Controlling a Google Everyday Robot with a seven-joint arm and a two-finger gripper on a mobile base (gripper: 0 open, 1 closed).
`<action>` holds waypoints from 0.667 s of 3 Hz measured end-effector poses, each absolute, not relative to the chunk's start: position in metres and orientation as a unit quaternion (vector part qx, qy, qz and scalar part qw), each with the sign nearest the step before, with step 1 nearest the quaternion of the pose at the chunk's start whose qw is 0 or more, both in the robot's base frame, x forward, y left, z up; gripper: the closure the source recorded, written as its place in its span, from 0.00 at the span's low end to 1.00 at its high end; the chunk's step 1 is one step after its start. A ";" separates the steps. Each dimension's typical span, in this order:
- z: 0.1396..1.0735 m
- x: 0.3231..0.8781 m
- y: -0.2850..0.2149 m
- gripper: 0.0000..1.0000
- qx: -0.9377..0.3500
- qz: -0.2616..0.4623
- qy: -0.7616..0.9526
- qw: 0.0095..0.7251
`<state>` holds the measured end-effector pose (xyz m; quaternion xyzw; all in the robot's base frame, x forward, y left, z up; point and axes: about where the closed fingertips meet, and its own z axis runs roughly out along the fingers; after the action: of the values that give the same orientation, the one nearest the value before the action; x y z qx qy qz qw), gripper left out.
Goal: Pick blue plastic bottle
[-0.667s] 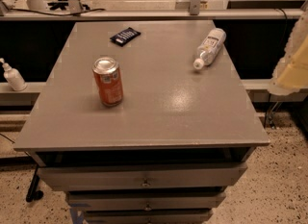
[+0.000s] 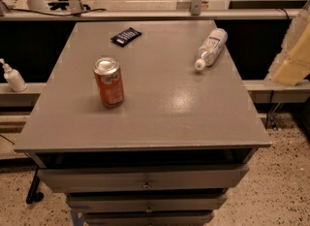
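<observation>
Bottle and can are seen lying well apart on a grey table top point(image 2: 160, 123). The blue plastic bottle point(image 2: 211, 48) is laid on its side near the far right corner of the top, with its white cap turned toward the camera and slightly to the left, and its labelled body angled away toward the back edge. An orange soda can point(image 2: 109, 82) is stood upright on the left half of the top, nearer the camera. A flat black packet point(image 2: 126, 36) is placed near the back edge, between the two but closer to the can's side. The gripper point(image 2: 293, 50) is seen only as a pale, blurred shape at the right edge of the view, off the table and to the right of the bottle, not touching it; whether it is spread or closed cannot be told. Drawers point(image 2: 145, 179) are fitted below the top. A white pump dispenser point(image 2: 13, 77) is stood on a lower ledge at the far left.
</observation>
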<state>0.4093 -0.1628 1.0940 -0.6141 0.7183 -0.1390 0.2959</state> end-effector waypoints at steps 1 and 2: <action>1.093 0.421 -0.162 0.00 -0.614 -0.143 0.710 0.313; 1.075 0.461 -0.165 0.00 -0.615 -0.140 0.697 0.342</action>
<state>0.4606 -0.1648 1.0745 -0.6151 0.6967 -0.1399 0.3416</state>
